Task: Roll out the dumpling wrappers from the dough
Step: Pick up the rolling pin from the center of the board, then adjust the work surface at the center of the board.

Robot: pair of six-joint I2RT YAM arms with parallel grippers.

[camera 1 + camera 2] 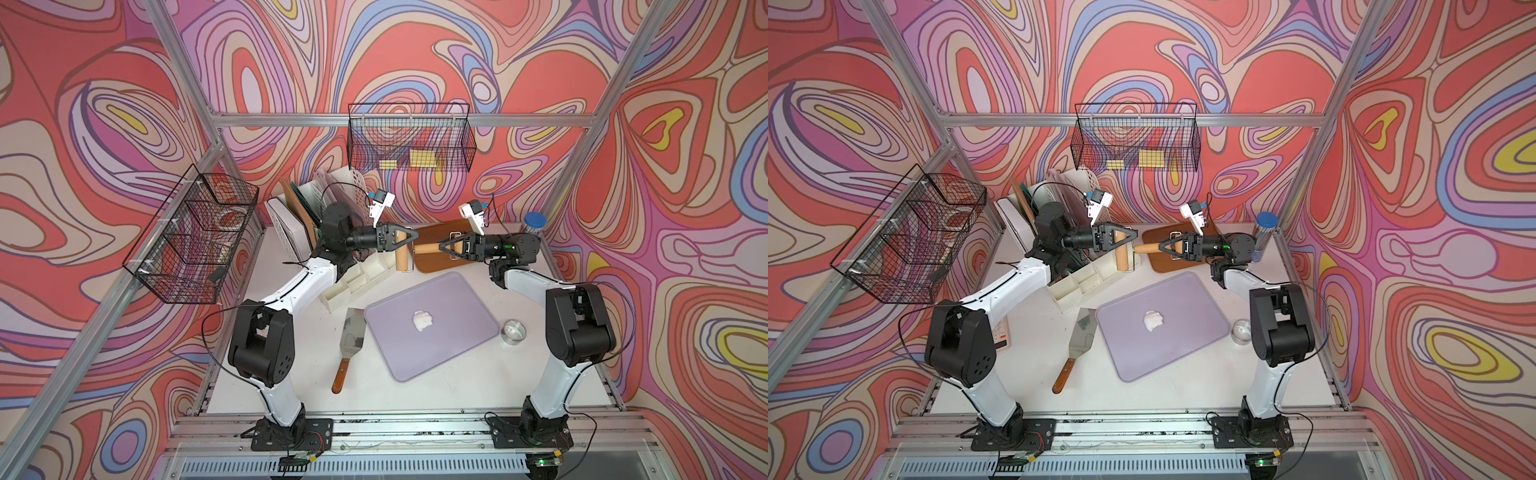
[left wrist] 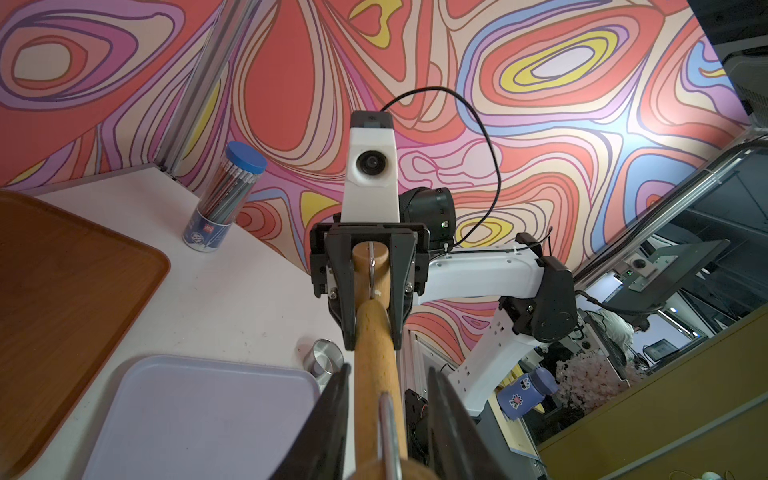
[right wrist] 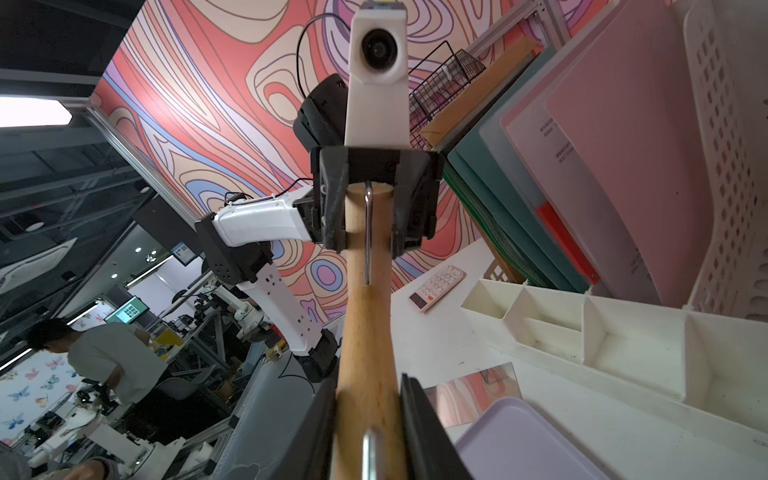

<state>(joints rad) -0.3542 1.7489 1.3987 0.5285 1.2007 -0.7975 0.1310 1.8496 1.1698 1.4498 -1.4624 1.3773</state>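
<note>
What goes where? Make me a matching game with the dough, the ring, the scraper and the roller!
Things:
1. dough
2. ring
3. scraper
4. roller

Places:
A. between the purple tray and the left arm
B. held by the left gripper and the right gripper
C. on the purple tray
D. between the purple tray and the right arm

Pairs: 1-C, 2-D, 3-A, 4-B

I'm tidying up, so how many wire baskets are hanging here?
2: one wire basket hangs at the left side, the other wire basket at the back. No others visible.

Lavender tray (image 1: 436, 353); white dough (image 1: 423, 321); tan roller (image 1: 402, 259); swirl-patterned walls (image 1: 83, 124).
</note>
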